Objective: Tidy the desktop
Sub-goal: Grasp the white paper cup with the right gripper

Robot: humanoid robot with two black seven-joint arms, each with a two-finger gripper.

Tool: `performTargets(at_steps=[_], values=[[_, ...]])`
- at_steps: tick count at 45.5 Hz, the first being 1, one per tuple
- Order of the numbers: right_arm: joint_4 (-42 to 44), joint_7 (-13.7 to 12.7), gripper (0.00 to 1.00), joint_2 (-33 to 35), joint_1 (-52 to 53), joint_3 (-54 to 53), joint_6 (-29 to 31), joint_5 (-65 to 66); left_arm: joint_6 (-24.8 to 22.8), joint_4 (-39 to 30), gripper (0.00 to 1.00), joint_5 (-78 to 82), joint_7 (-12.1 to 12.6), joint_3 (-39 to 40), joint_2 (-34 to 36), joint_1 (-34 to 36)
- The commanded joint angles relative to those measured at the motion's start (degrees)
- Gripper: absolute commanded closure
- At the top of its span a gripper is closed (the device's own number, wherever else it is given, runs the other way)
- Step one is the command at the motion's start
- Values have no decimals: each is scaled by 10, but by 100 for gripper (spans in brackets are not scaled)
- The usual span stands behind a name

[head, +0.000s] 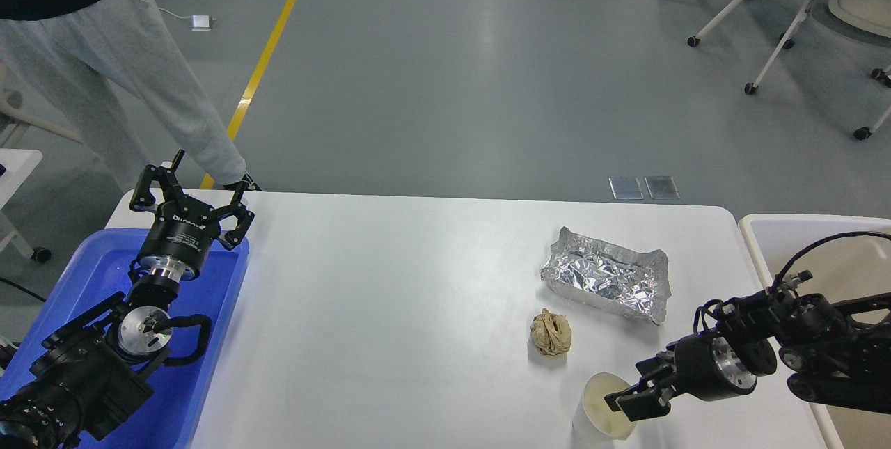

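The white desktop (390, 310) holds a crumpled foil tray (605, 275), a brown crumpled paper ball (551, 333) and a white paper cup (600, 413) standing upright at the near edge. My right gripper (637, 390) comes in from the right with its jaws still open. Its lower finger (626, 405) lies over the cup's right rim, and I cannot tell whether it touches it. My left gripper (195, 191) is open and empty, pointing up over the far end of the blue tray (216, 324).
A beige-white bin (766, 230) stands off the desktop's right edge, under my right arm. A person in grey trousers (139, 66) stands beyond the far left corner. Wheeled chairs (759, 10) stand at the back right.
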State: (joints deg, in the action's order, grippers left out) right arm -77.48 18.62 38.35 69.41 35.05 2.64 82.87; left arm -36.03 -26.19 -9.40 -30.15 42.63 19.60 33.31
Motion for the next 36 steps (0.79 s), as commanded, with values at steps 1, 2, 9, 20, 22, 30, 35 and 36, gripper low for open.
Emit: performTargets(at_steps=[1,2,9,20,22,30,35,36], values=[[3,19,89,-12,0,-3,0,5,0,0,0,0,0,0,0,0],[4,21,95,-13,1,-3,0,6,0,0,0,0,0,0,0,0],[7,34,100,-13,7,-4,-2,9,0,0,0,0,0,0,0,0],[20,35,100,-13,7,0,-12,29,0,0,0,0,0,0,0,1],[19,36,100,-13,8,1,-12,29,0,0,0,0,0,0,0,1],[18,41,100,-12,10,1,-12,28,0,0,0,0,0,0,0,0],[16,41,100,-7,17,2,-12,27,0,0,0,0,0,0,0,1],[15,41,100,-6,22,2,-12,26,0,0,0,0,0,0,0,1]])
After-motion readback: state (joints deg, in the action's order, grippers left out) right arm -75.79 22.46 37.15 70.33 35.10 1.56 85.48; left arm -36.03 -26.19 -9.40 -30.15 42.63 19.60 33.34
